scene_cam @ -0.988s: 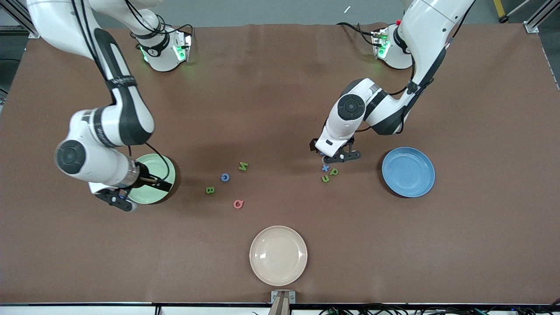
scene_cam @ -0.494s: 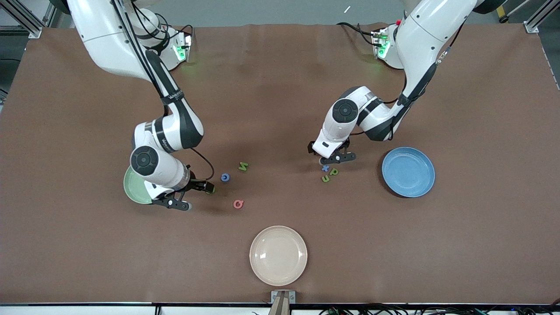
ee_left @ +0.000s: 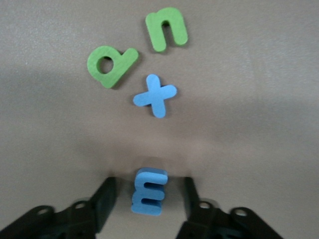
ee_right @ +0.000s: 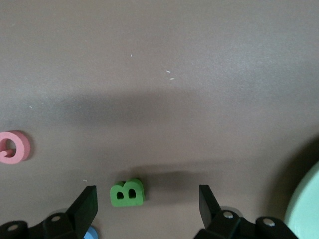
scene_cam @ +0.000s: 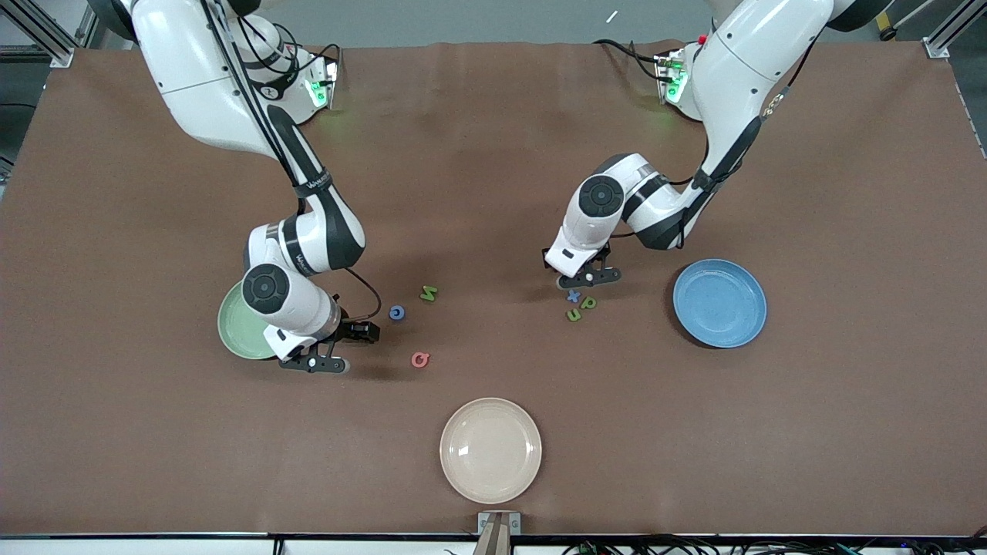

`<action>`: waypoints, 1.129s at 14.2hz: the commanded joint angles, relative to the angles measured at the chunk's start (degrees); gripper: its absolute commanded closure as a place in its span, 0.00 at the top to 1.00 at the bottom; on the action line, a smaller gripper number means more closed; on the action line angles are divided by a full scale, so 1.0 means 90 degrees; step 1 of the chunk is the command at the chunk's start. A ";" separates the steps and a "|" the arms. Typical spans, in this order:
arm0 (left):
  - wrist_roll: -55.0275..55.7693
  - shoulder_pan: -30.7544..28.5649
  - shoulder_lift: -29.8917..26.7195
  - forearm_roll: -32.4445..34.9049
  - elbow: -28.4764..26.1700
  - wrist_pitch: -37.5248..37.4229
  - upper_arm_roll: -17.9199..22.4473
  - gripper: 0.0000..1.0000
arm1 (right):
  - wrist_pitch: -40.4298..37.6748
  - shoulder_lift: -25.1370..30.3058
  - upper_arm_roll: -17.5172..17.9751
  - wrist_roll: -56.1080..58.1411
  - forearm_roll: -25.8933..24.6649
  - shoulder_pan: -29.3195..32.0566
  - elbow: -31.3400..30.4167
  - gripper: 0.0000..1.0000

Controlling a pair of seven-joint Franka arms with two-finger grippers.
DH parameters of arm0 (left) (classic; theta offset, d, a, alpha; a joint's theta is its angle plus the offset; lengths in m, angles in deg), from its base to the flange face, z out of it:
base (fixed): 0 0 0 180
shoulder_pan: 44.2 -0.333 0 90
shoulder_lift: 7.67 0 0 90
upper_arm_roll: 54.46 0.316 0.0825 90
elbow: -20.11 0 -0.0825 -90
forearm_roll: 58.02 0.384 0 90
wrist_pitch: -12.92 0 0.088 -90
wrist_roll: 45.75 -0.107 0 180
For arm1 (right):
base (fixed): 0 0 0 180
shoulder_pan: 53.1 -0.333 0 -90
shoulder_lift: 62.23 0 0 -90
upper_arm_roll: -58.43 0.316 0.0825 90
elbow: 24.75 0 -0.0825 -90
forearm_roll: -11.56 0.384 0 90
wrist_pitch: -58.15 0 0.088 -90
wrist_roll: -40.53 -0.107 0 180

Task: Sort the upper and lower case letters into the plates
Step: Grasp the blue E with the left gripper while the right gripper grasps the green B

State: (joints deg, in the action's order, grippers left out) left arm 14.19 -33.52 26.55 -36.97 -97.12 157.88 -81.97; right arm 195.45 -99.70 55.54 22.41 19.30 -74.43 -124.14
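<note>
I start with the blue E [ee_left: 148, 191]. It lies flat on the table [scene_cam: 493, 154], at the edge of a small cluster toward the left arm's end, just beside the blue x [ee_left: 155, 95] and farther from the front camera than it. The green a [ee_left: 110, 65] and green n [ee_left: 167, 28] sit close by. The E's longer side runs along the faces of the fingers [ee_left: 105, 201], not across the gap.

The left gripper [scene_cam: 580, 277] is down over it, released. A finger stands on either side of the E, with table showing between each finger and the letter.

The green B [ee_right: 127, 192] lies flat between the pale green plate [scene_cam: 235, 331] and the pink Q [scene_cam: 419, 359]. Its bottom end faces one finger [ee_right: 85, 205] and its top end faces the other. I cannot tell its long axis for sure.

The right gripper [scene_cam: 339, 348] is low over the B with its jaws spread wide. The letter sits in the gap, closer to that finger and touching neither.

A blue c [scene_cam: 396, 312] and a green N [scene_cam: 429, 293] lie farther from the front camera than the Q. The blue plate [scene_cam: 719, 302] sits near the x cluster, toward the left arm's end. A cream plate [scene_cam: 490, 450] is nearest the front camera.

The table has a matte brown cover, faintly creased. Grey floor and aluminium frame posts show along the robots' edge, and cables along the front camera's edge.
</note>
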 commanded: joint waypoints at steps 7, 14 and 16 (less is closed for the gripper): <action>0.0381 -0.0063 -0.0383 0.0141 0.0222 -0.0548 0.0020 0.15 | 0.0321 -0.0290 -0.0021 0.0021 0.0029 -0.0198 -0.0040 0.78; -0.1257 -0.1427 -0.1448 -0.0034 0.0263 -0.1517 -0.0232 0.12 | 0.0350 -0.0290 -0.0021 0.0021 0.0058 -0.0247 -0.0187 0.60; -0.1824 -0.2305 -0.1556 -0.0034 0.0087 -0.1479 -0.0593 0.12 | 0.0350 -0.0290 -0.0021 0.0031 0.0058 -0.0276 -0.0187 0.47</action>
State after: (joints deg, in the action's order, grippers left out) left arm 2.37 -47.20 14.45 -36.90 -93.32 144.24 -83.83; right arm 198.05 -102.50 55.61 22.48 19.31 -75.92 -124.28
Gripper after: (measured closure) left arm 0.727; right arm 0.458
